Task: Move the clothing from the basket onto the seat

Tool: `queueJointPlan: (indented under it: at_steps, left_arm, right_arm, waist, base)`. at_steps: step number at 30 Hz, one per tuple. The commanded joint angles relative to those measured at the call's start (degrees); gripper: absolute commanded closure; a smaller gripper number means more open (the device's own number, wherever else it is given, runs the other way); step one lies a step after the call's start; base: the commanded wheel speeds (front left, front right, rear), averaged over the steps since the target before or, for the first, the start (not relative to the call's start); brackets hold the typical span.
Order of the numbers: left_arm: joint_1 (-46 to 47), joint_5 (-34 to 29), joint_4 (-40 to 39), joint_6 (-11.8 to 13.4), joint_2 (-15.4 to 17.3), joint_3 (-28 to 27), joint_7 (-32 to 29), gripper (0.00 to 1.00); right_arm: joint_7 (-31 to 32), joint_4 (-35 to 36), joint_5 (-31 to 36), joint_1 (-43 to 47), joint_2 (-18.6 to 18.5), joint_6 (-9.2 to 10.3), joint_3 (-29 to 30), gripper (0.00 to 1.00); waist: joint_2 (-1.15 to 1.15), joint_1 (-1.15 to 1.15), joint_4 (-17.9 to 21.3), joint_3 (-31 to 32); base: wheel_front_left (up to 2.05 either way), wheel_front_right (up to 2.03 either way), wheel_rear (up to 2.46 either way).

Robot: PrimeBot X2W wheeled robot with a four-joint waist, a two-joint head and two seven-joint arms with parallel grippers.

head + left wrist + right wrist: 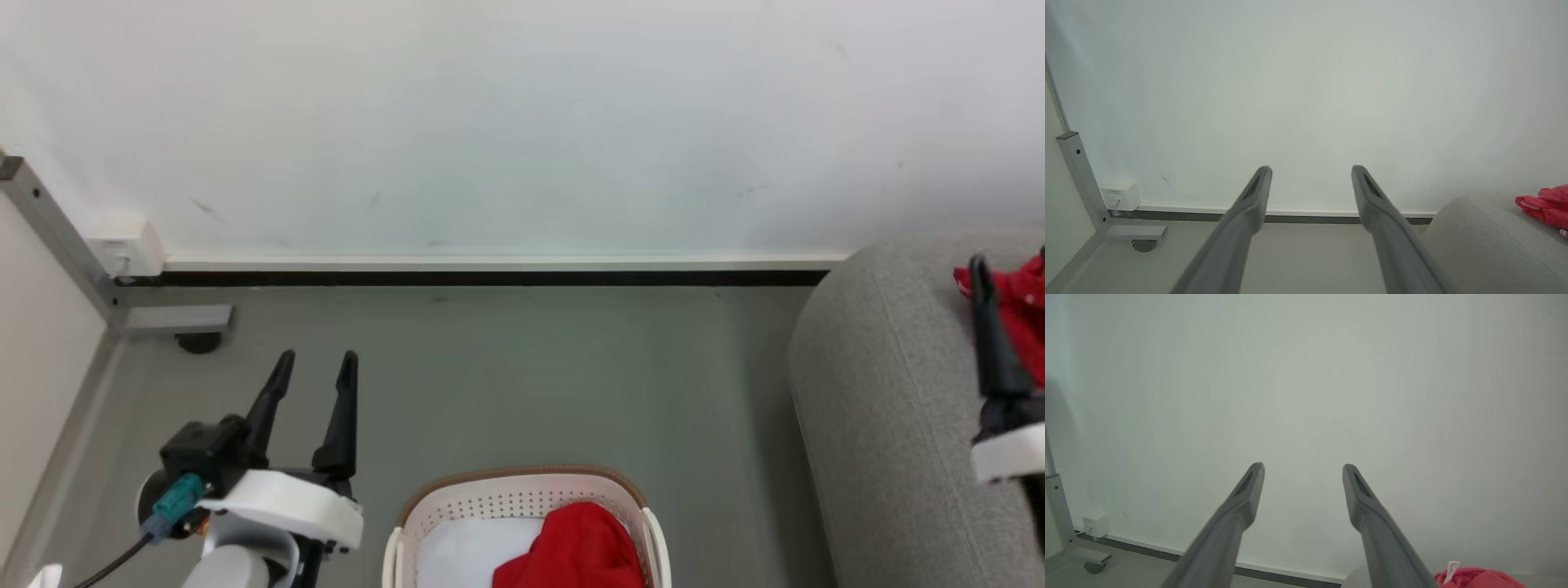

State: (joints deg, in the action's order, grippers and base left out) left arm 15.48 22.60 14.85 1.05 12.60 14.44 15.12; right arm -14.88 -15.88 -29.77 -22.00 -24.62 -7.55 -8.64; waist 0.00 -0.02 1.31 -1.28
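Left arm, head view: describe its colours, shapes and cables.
The left gripper has two long, tapering black jaws rising from a black block and a rounded white collar. A teal connector with a dark cable plugs into its side; the forearm is pale.

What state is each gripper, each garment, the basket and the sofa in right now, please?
Left gripper: open, empty.
Right gripper: open, empty.
Basket: upright, not yet emptied.
Red garment in basket: crumpled, untouched.
Sofa: carrying one red garment.
Red garment on sofa: lying bunched, ungripped.
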Motion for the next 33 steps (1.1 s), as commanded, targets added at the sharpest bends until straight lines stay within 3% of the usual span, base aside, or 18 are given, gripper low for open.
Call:
queueJointPlan:
  at_steps: [1,8,15,33]
  left_arm:
    - [-1.0,-0.6,-0.2,-0.2,-0.1,-0.5,0.0,0.00]
    - [-5.0,-4.6,-1.0,-1.8,-2.7,-5.9,0.0,0.00]
    - [-8.4,-9.5,-2.3,-3.5,-5.8,-11.2,0.0,0.00]
    - [-9.1,-14.2,-1.6,-7.2,-9.3,-15.5,0.0,0.00]
  right_arm:
    - [-0.2,0.7,1.1,1.9,0.8,0.13,0.8,0.00]
    - [-0.3,7.5,6.5,13.9,10.4,0.13,6.6,0.00]
    - [-0.3,9.1,9.2,19.5,15.4,0.13,7.0,0.00]
    - [-0.3,7.3,11.1,19.1,17.4,0.13,5.9,0.00]
  waist:
    - [0.00,0.02,-0.8,0.7]
    - [0.00,0.02,-1.7,1.0]
    - [0.00,0.02,-1.1,0.5]
    - [0.00,0.02,-0.3,0.1]
  base:
    - [0.00,0.00,0.00]
    - [0.00,0.00,0.00]
    - [0.00,0.00,0.00]
    - [0.00,0.00,0.00]
